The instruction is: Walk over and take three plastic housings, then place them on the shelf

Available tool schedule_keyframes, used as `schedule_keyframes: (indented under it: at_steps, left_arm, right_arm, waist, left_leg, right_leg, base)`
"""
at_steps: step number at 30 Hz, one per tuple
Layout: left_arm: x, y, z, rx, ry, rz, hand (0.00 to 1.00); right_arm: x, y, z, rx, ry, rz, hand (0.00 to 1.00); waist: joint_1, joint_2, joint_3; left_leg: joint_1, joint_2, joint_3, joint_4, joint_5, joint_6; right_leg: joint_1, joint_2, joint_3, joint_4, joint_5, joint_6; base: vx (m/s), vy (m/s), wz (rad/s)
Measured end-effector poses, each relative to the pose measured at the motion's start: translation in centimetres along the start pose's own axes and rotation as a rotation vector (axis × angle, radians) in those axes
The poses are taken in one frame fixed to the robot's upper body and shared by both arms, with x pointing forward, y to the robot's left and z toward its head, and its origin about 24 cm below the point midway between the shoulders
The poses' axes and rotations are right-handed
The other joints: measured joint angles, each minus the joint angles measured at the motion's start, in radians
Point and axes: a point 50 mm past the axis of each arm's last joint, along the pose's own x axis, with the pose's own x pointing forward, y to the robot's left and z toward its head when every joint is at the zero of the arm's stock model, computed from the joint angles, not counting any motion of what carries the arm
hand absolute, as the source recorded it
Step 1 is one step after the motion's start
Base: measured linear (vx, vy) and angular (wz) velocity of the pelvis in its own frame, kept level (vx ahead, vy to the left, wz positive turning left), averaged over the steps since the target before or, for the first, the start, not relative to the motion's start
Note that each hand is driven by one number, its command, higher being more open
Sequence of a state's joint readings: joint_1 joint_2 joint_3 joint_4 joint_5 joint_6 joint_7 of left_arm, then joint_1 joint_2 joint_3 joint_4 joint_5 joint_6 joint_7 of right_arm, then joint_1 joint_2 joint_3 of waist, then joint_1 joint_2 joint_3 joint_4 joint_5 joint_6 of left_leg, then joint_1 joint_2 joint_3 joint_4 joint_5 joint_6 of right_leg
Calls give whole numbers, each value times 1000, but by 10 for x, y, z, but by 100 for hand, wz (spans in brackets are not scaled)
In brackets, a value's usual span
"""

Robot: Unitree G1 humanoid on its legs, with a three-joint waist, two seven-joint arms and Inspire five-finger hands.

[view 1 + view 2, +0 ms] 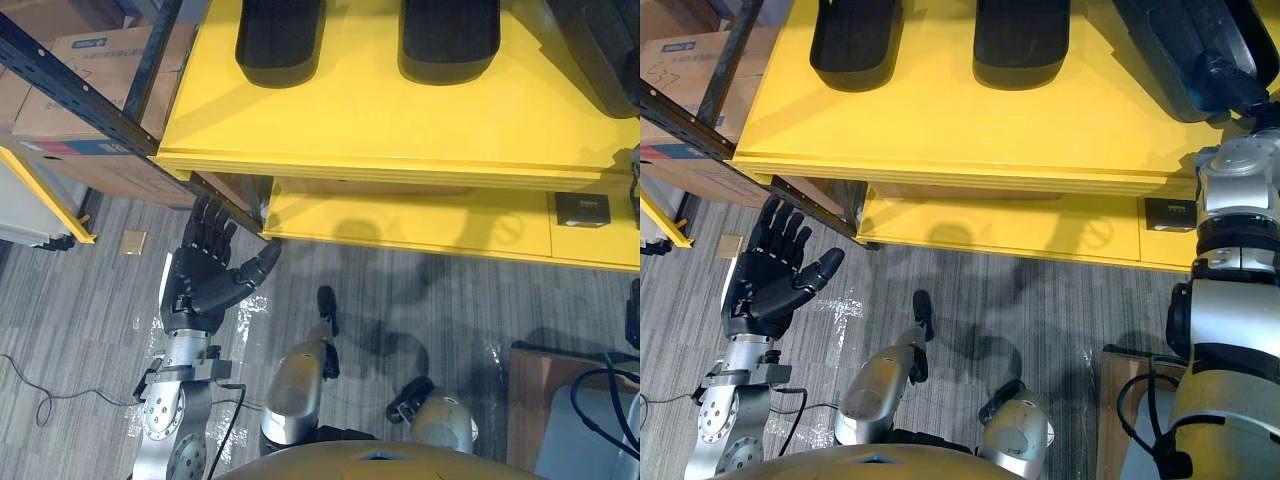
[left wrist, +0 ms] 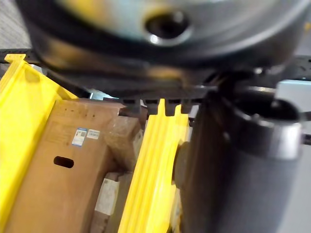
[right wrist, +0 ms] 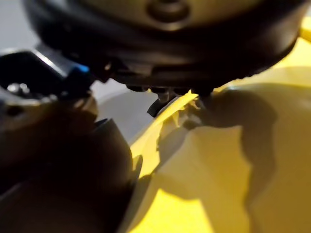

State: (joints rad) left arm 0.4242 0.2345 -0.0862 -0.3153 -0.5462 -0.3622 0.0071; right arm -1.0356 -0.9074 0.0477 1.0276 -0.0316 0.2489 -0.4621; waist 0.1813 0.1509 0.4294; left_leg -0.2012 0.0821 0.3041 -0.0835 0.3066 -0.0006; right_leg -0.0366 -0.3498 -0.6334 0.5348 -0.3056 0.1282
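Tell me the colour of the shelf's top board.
Bright yellow; the shelf board shows best in the left eye view.

No print here is clear enough to read.

A cardboard box (image 1: 100, 70) left of the yellow shelf (image 1: 400, 120) carries a small blue mark (image 1: 88, 43), too small to make out. In the left wrist view a brown box (image 2: 53, 184) bears a white-and-blue sticker (image 2: 79, 137) with a paler label (image 2: 93, 134) beside it, both blurred. A small dark device (image 1: 582, 208) on the lower board shows what may be a display, but no figures can be read on it.
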Motion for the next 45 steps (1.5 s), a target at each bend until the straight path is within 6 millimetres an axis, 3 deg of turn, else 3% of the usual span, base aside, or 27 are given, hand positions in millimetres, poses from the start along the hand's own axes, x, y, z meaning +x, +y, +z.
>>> schedule_keyframes:
  at_steps: [10, 20, 29, 36, 45]
  left_arm:
    - [0, -4, -4, -11, 20, -9, 100]
    - [0, -6, -8, -17, 40, -8, 100]
    - [3, -10, -8, -27, 33, -24, 100]
    - [4, -15, -17, -44, 67, -25, 100]
    - [1, -13, -28, -42, 124, 3, 100]
  right_arm:
    - [-6, 9, -9, -18, -12, 42, 100]
    - [-27, 39, -15, -15, -86, 120, 100]
    - [-30, 43, -15, 9, -78, 101, 100]
    - [-31, 44, -14, 126, -10, 66, 100]
    - [-31, 47, -15, 135, 10, 55, 100]
  waist:
    - [2, -3, -21]
    - [-16, -26, -55]
    - [-16, -23, -57]
    - [-4, -4, -69]
    - [6, -1, -68]
  left_leg:
    - [0, -2, 0, 0, 0, -2]
    - [0, -3, 7, 0, 12, -16]
    - [0, -3, -14, 1, 23, -32]
    - [6, -3, -13, 1, 22, -34]
    - [16, -9, -21, 0, 19, -37]
  right_leg:
    - [-1, -6, -2, 1, 0, 0]
    - [-12, -13, 7, -2, 1, 1]
    - [-12, -13, 8, -9, 5, 3]
    - [-12, -10, 19, -26, 20, 6]
    - [-9, -14, 30, -33, 23, 1]
  base:
    - [0, 0, 0]
    - [0, -1, -3]
    - [-3, -37, -1]
    - [-1, -22, -5]
    - [-1, -11, -4]
